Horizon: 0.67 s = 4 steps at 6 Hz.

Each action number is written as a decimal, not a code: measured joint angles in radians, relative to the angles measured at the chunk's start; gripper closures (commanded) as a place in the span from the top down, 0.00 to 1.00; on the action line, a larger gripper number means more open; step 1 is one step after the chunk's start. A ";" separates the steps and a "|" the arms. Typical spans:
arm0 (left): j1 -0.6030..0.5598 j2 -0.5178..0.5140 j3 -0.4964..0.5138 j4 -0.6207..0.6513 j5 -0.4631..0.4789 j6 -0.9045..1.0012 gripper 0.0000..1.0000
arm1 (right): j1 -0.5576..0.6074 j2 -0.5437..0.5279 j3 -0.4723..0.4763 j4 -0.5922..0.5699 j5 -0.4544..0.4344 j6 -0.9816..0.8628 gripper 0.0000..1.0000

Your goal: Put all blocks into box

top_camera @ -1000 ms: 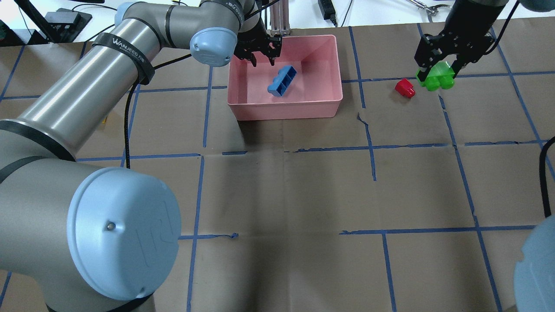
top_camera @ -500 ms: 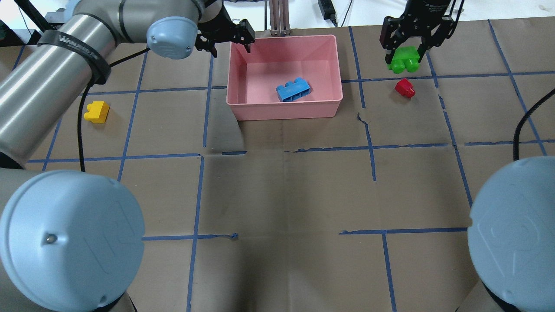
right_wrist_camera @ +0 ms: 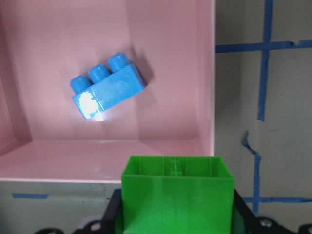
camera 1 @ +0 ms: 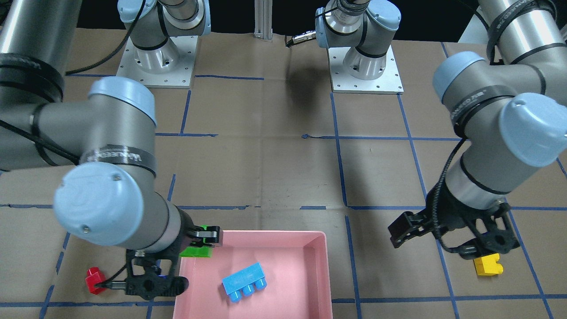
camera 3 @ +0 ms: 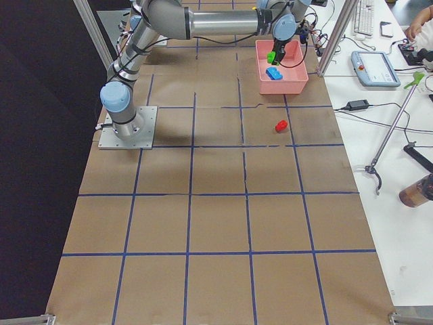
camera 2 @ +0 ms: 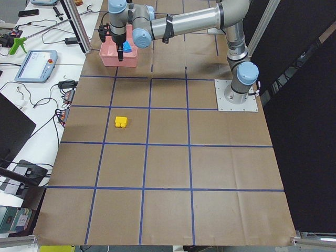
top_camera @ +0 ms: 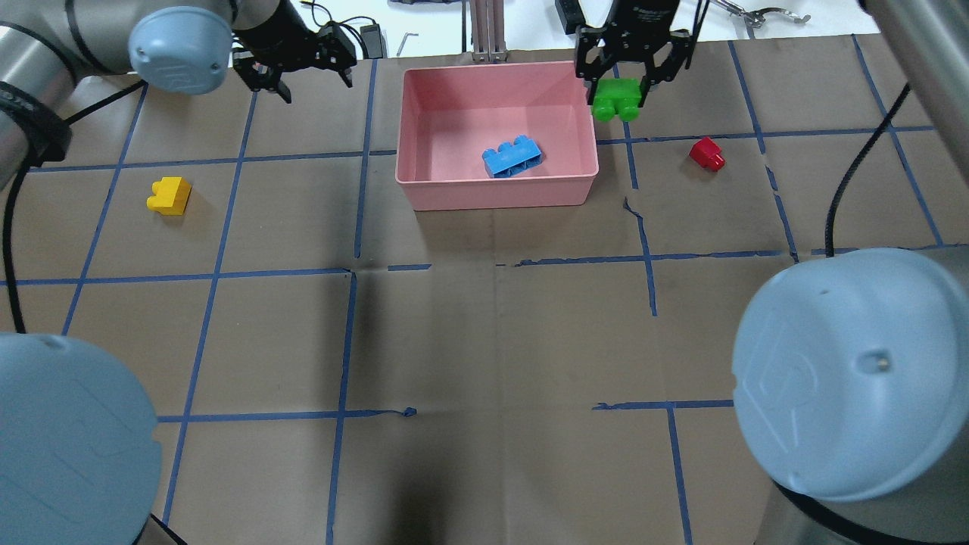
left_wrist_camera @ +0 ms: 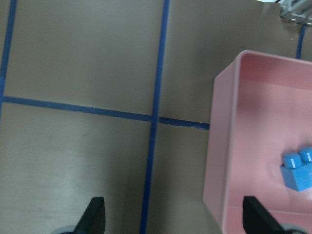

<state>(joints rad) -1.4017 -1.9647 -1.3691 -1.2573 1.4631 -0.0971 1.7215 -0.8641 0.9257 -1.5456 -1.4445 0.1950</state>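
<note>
My right gripper (top_camera: 619, 82) is shut on the green block (top_camera: 616, 100) and holds it above the far right corner of the pink box (top_camera: 496, 193). The right wrist view shows the green block (right_wrist_camera: 178, 195) just outside the box's wall (right_wrist_camera: 207, 73). The blue block (top_camera: 512, 157) lies inside the box. The red block (top_camera: 706, 154) lies on the table right of the box. The yellow block (top_camera: 169, 195) lies far left. My left gripper (top_camera: 310, 76) is open and empty, left of the box's far left corner, with its fingertips (left_wrist_camera: 95, 214) over bare table.
The table is brown paper with blue tape lines (top_camera: 356, 174). An aluminium post (top_camera: 488, 34) stands just behind the box. Cables and tools lie on the white bench (top_camera: 749, 11) beyond the far edge. In the front-facing view the yellow block (camera 1: 487, 265) lies just under my left gripper.
My right gripper has carried the green block left, from near the red block to the box's right corner. My left gripper has moved left, away from the box. The blue block came to rest.
</note>
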 measured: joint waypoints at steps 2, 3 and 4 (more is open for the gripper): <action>0.124 0.059 -0.086 -0.103 0.035 0.061 1.00 | 0.058 0.085 -0.011 -0.099 0.002 0.080 1.00; 0.165 0.062 -0.113 -0.122 0.088 0.076 1.00 | 0.070 0.097 -0.010 -0.116 0.003 0.102 1.00; 0.199 0.051 -0.125 -0.119 0.123 0.144 0.99 | 0.073 0.091 -0.009 -0.115 0.002 0.113 1.00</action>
<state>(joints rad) -1.2027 -1.9133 -1.4945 -1.3764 1.5858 0.0465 1.7946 -0.7732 0.9162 -1.6609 -1.4429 0.3076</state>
